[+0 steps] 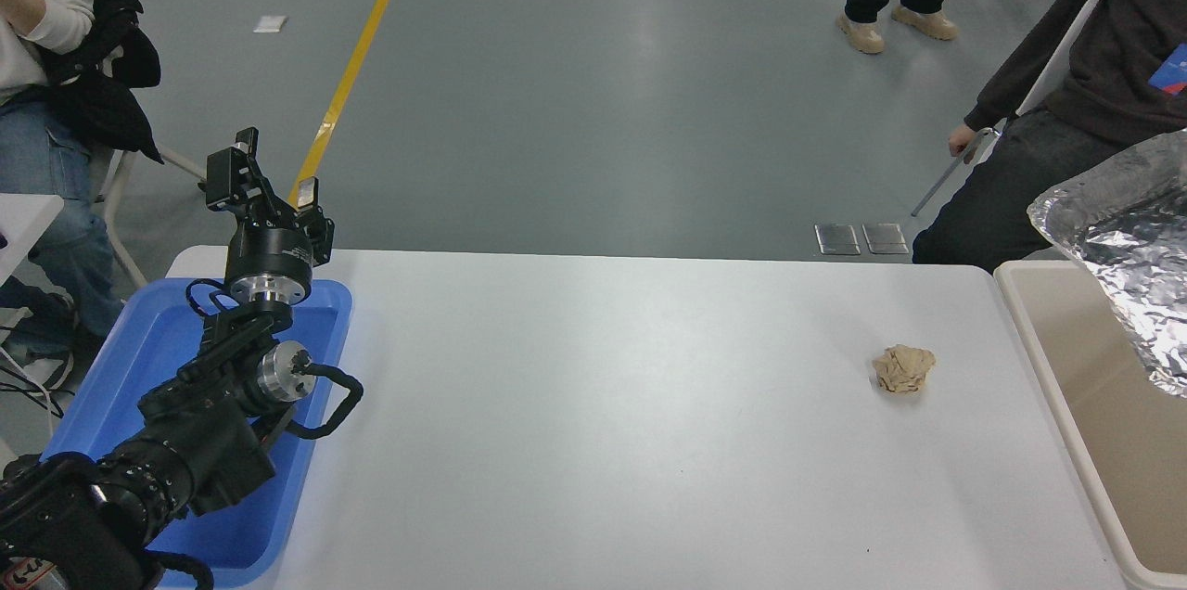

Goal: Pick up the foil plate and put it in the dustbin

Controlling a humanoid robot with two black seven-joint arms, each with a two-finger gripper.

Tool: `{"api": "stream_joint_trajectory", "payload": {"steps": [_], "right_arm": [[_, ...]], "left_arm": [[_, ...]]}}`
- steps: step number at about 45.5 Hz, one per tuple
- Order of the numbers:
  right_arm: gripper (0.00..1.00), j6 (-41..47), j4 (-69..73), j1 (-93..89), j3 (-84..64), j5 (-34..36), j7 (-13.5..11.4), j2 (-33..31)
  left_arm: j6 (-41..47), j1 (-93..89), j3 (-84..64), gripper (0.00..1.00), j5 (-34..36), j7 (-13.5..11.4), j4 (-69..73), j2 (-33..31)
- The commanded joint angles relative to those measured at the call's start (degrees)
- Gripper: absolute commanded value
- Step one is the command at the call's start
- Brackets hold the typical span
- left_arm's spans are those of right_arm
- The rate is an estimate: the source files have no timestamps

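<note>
Now | one foil plate (1127, 247) at 3 o'clock, cut off by frame edge, above dustbin (1029, 321) | right gripper unseen | left gripper (260, 186) at 9 o'clock, fingers spread | one paper wad (902, 368)

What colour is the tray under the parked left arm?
Blue plastic tray, seen in the head view.

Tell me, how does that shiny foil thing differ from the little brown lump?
The crinkled silver foil plate is far larger than the small tan crumpled paper ball. The foil plate hangs tilted above the beige plastic dustbin; the paper ball rests on the white table. Both are crumpled.
</note>
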Motion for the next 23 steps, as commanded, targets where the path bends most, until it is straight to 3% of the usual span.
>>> {"api": "stream_joint_trajectory", "payload": {"steps": [1,11,23], "right_arm": [[0.0,-0.5,-12.1,-11.2,5.6,-0.1,0.1,-5.4],[0.0,-1.5,-31.8,-35.5,22.7,-1.0,0.5,-7.8],[0.0,-15.4,-47.9,-65.2,37.5,-0.9,0.6,-1.7]], "left_arm": [[0.0,0.0,0.0,1.0,0.0,0.0,0.0,0.0],[0.0,0.1,0.0,1.0,0.0,-0.1,0.0,0.0],[0.0,0.1,0.0,1.0,0.0,-0.1,0.0,0.1]]}}
